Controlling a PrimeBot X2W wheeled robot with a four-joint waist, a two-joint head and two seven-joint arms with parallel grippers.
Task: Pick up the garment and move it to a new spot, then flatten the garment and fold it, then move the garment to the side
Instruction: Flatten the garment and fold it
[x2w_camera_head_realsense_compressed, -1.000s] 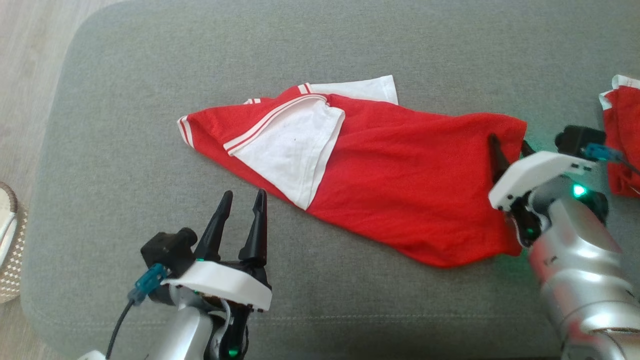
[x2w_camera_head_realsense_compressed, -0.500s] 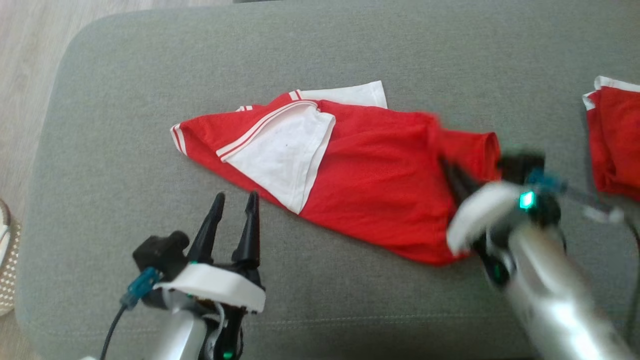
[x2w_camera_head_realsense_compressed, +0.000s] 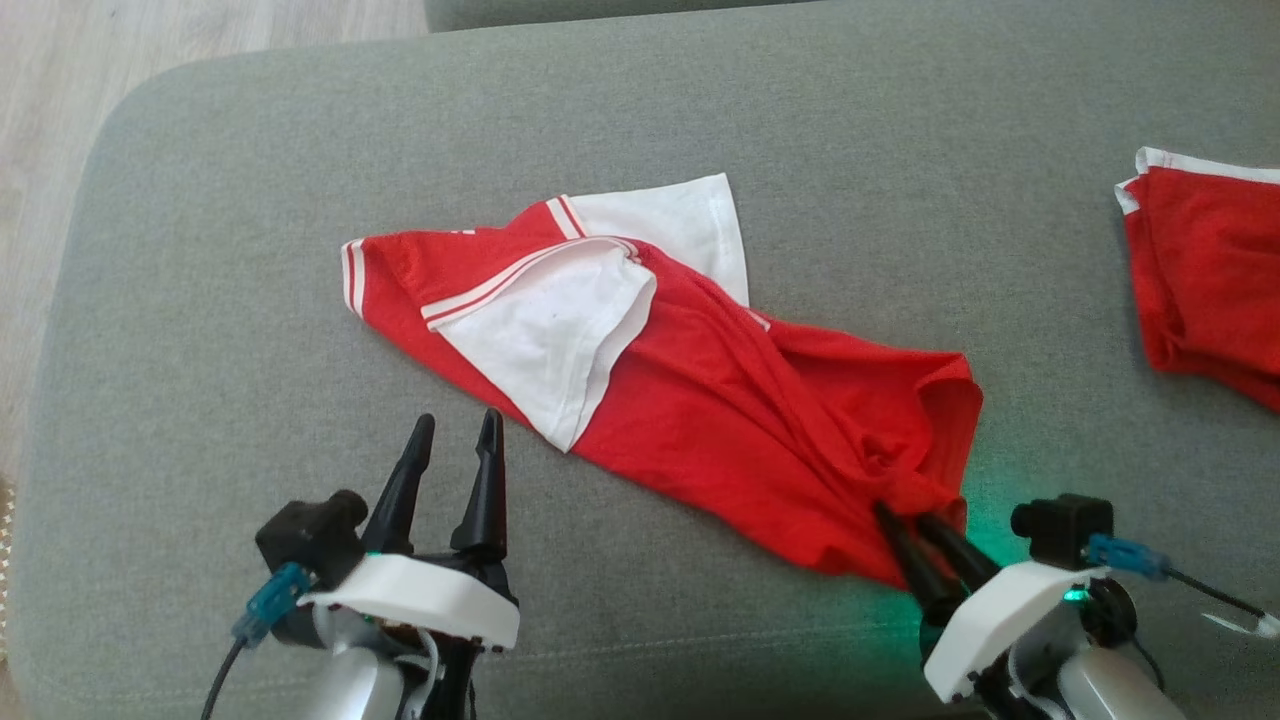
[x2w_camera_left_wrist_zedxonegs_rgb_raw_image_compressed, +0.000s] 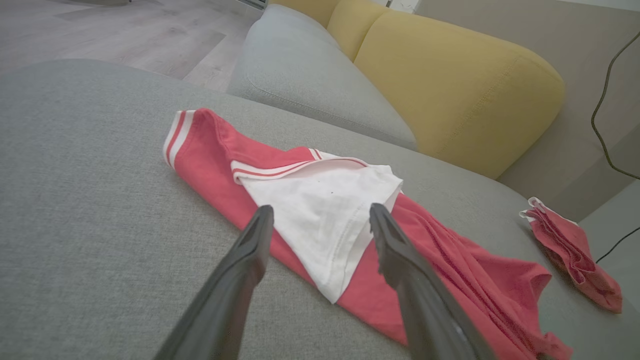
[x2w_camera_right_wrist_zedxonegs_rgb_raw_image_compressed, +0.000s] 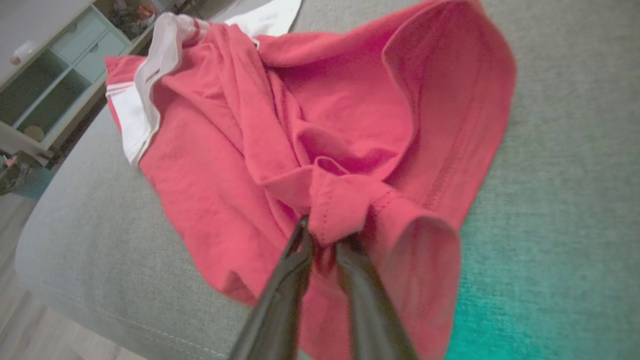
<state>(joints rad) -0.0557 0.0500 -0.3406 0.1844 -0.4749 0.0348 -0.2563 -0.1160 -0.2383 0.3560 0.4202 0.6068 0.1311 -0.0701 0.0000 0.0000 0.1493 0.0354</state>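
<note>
Grey cushion, two red cloths: garment (right gripper pinching), other cloth.

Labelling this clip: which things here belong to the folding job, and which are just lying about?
Job: red-and-white garment; right gripper, shut on its hem; left gripper, open beside it.
Lying about: second red garment at the right; yellow sofa back.

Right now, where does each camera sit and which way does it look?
Head view: up on the head, looking down at the shirt on the grey cushion; left gripper and right gripper show.
Left wrist view: low over the cushion, facing the shirt's white part; its open fingers show.
Right wrist view: close along its fingers, which pinch the shirt's red hem.
Shared: head and left wrist views both show a second red garment.
</note>
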